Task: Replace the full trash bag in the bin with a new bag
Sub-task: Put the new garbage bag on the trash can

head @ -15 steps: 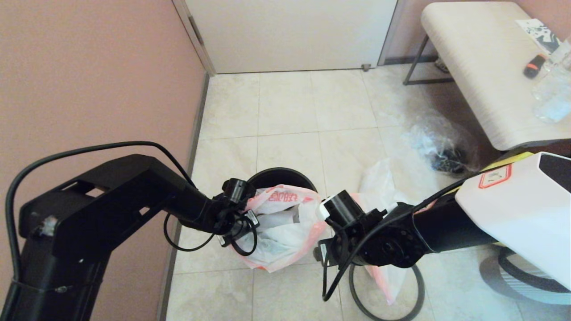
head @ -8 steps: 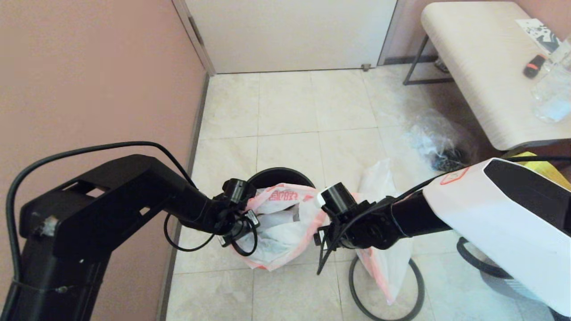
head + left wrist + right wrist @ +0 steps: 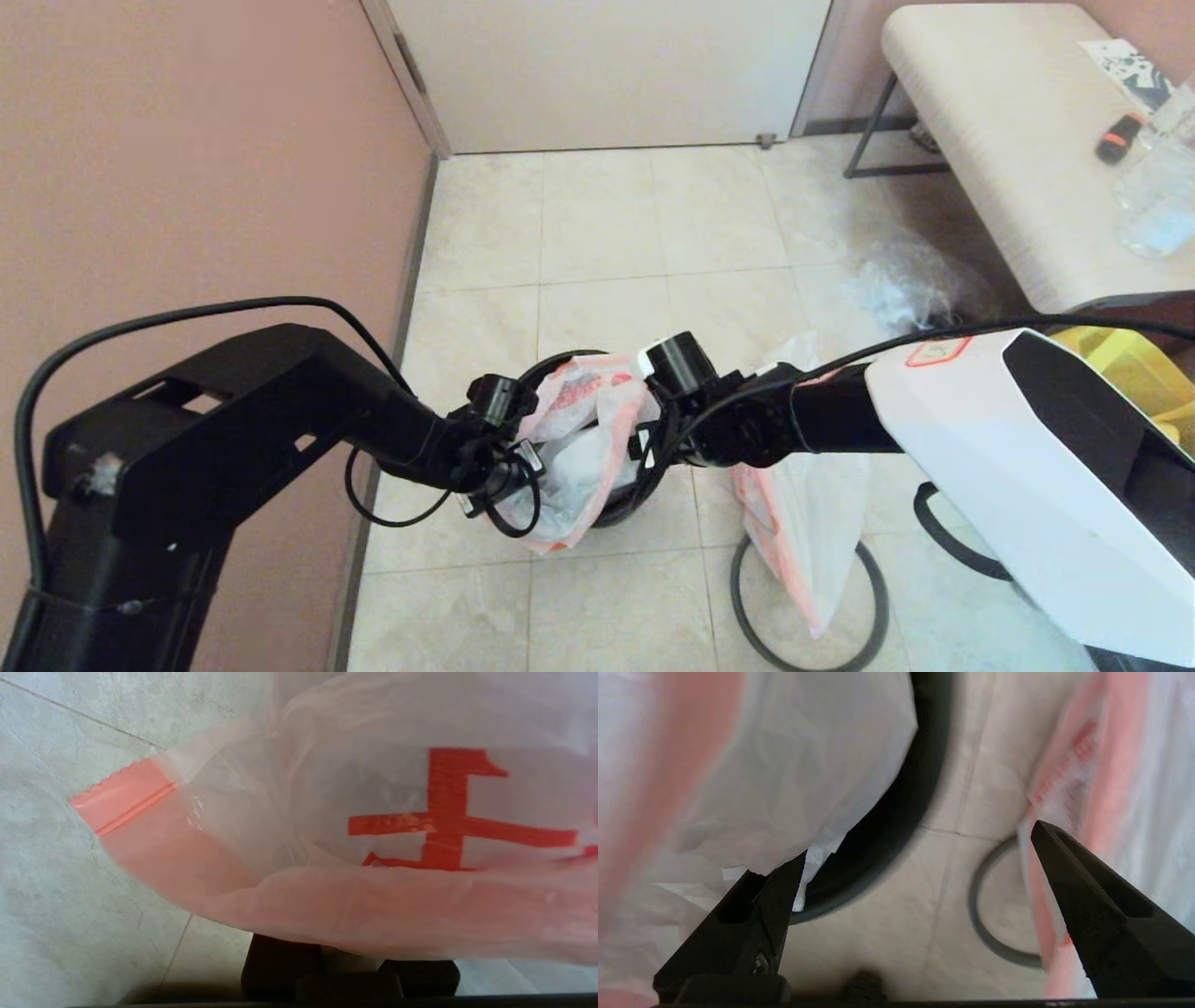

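**Two grippers at the bag over the bin**

Nearest to the robot, on the floor tiles, lies the thin dark grey hoop (image 3: 810, 607), and a second white and pink bag (image 3: 803, 523) hangs or lies across it, just beside the bin. The right gripper (image 3: 915, 844) is above the gap between the bin and this second bag; its fingers (image 3: 1083, 891) stand wide apart and hold nothing. One finger is close to the bag in the bin, the other close to the second bag.

The left gripper (image 3: 509, 467) is at the near left side of the bin. Its fingers are nearly closed, and the pink edge of the white bag (image 3: 327, 858) lies over them, so it appears to pinch this edge. The bag carries red print and its mouth hangs open between the two grippers.

The small round black bin (image 3: 560, 362) stands on the floor near the pink wall, with this bag inside. Farther away are a crumpled clear plastic bag (image 3: 901, 285), a pale bench (image 3: 990, 140) and a white door (image 3: 607, 65).
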